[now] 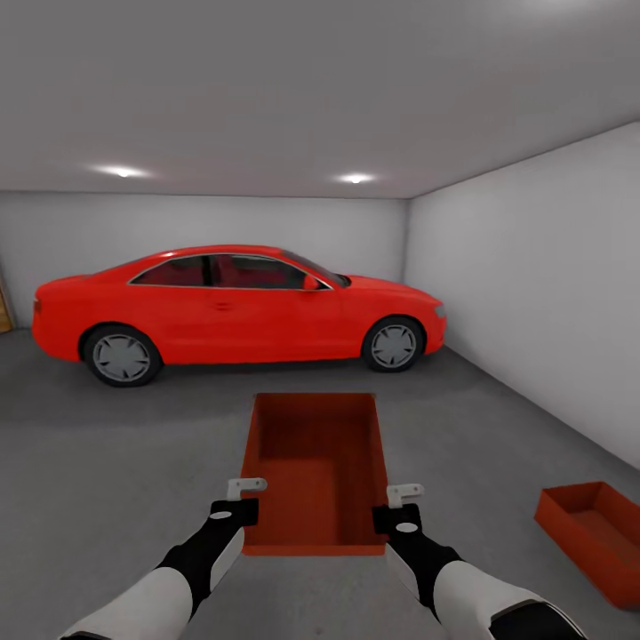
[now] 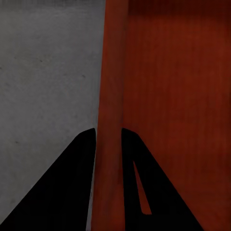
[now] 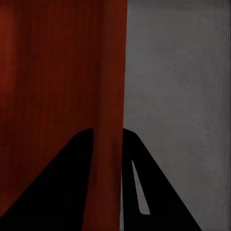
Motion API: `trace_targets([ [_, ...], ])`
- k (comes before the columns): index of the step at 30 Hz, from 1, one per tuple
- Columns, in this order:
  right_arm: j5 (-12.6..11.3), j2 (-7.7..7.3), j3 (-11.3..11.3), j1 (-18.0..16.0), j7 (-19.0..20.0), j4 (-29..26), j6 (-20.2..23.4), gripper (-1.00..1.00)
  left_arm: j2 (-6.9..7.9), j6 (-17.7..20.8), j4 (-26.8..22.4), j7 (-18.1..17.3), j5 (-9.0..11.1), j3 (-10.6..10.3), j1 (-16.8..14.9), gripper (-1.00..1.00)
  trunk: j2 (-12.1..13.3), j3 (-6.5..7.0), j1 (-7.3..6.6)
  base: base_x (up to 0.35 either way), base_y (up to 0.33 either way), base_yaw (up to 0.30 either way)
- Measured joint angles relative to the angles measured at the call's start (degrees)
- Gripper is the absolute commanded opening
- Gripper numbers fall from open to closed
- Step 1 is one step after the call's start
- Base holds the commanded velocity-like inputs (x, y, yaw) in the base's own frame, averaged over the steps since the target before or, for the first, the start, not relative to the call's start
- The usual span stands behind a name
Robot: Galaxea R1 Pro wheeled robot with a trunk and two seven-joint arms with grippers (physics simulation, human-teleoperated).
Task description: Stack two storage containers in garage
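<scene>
The left gripper (image 1: pixel 238 503) clamps the left wall of a box (image 1: pixel 320 471), and the right gripper (image 1: pixel 400 508) clamps its right wall, so the box hangs between the two, open top up, its far end stretching forward from the grippers over the floor (image 1: pixel 133 462). In the left wrist view the wall's rim (image 2: pixel 110 120) runs straight between the two dark fingers (image 2: pixel 72 192), one outside over the concrete (image 2: pixel 48 86), the other inside against the box's red inner face. The right wrist view shows the same: rim (image 3: pixel 109 120) pinched between the fingers (image 3: pixel 67 192), the box's inside on one flank, grey floor (image 3: pixel 178 96) on the other. Both grippers are closed tight on the walls.

A second box (image 1: pixel 594 533) sits on the floor out to the right of the right gripper, well apart from the held one, open side up and turned at an angle.

Farther ahead of both grippers, past the held box's far end, a red car (image 1: pixel 231 307) stands side-on before the white back wall (image 1: pixel 89 231). Another wall (image 1: pixel 533 284) runs along the right side. Two ceiling lights (image 1: pixel 354 178) glow overhead.
</scene>
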Motion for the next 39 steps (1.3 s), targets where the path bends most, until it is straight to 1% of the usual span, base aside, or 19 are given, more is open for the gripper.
trace_targets([
  [39, -0.03, 0.01, 0.02, 0.0, -0.02, -0.01, -0.09, -1.0, 0.02, -0.07, -0.02, -0.03, -0.03, 0.0, 0.0, -1.0, 0.0, 0.0, 0.0, 0.322, 0.0, -0.288],
])
